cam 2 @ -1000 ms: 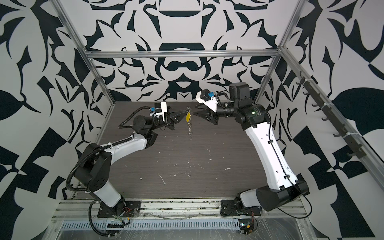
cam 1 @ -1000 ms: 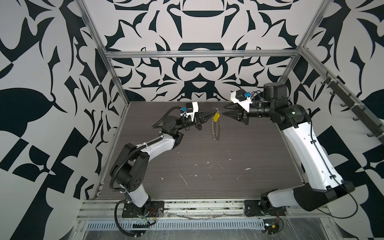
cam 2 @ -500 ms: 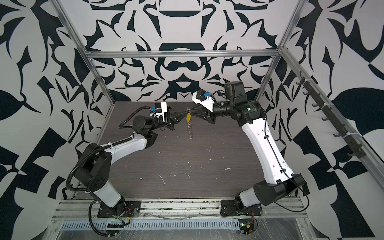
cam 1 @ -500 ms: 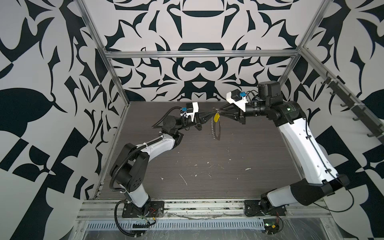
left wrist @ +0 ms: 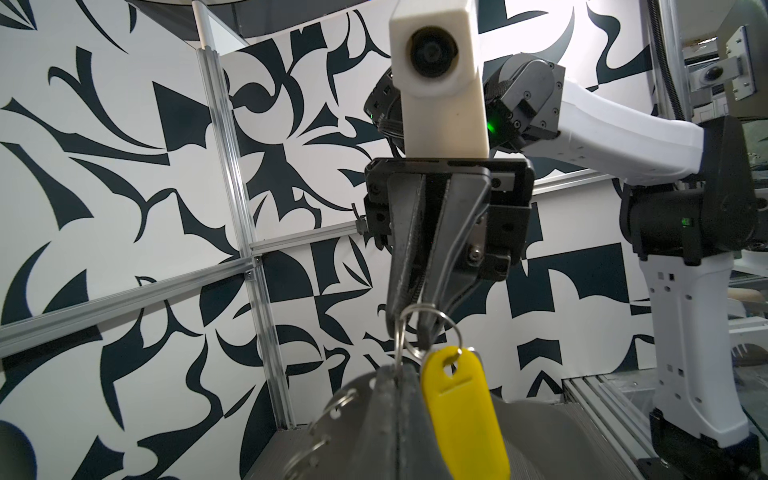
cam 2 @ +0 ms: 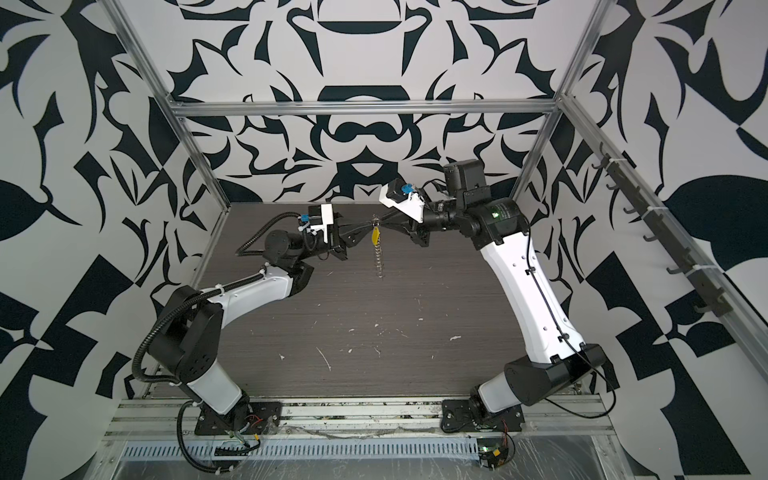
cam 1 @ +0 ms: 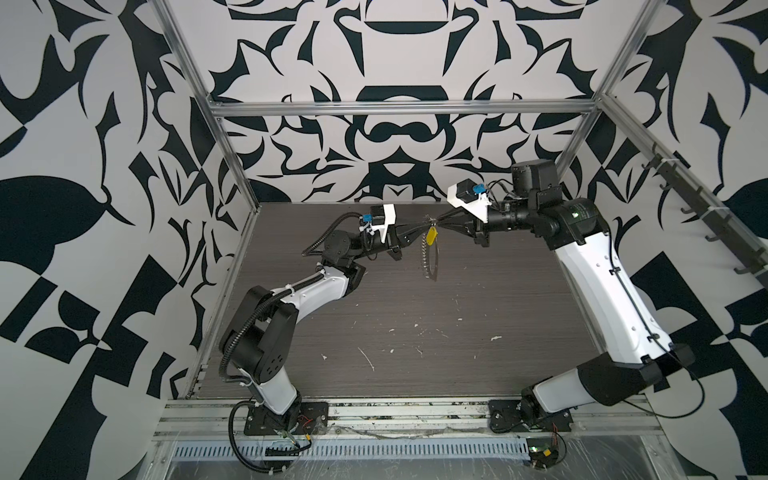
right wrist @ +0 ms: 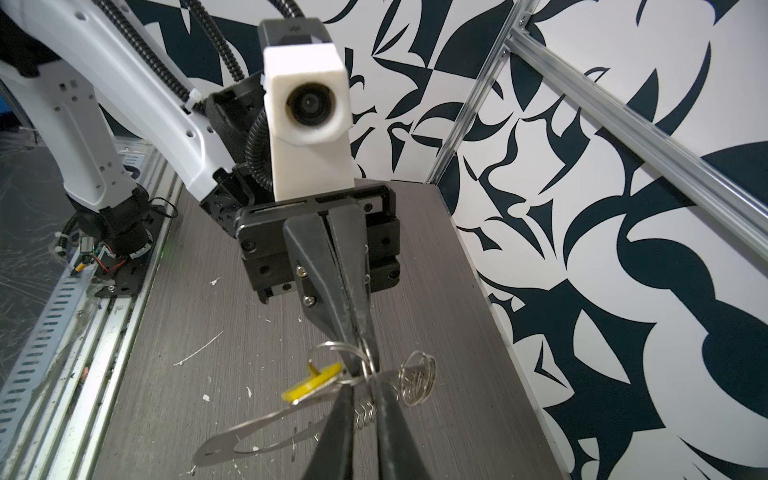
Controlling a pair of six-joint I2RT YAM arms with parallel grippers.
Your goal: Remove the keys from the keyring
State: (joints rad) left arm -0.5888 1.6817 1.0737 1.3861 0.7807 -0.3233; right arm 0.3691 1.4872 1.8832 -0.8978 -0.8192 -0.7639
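Beneath the keys (right wrist: 311, 384), hoop of keyring (right wrist: 208, 455): right wrist view and left.

Above the rear middle of the table (cam 1: 415, 316), the left gripper (cam 1: 423, 226), reaching from the left, and the right gripper (cam 1: 437, 222), from the right, met tip to tip, with the keys (cam 1: 431, 237) hanging just below them beside the keyring (cam 1: 423, 257).

Black-and-white patterned walls (cam 1: 395, 54), grey tabletop (cam 1: 478, 299)
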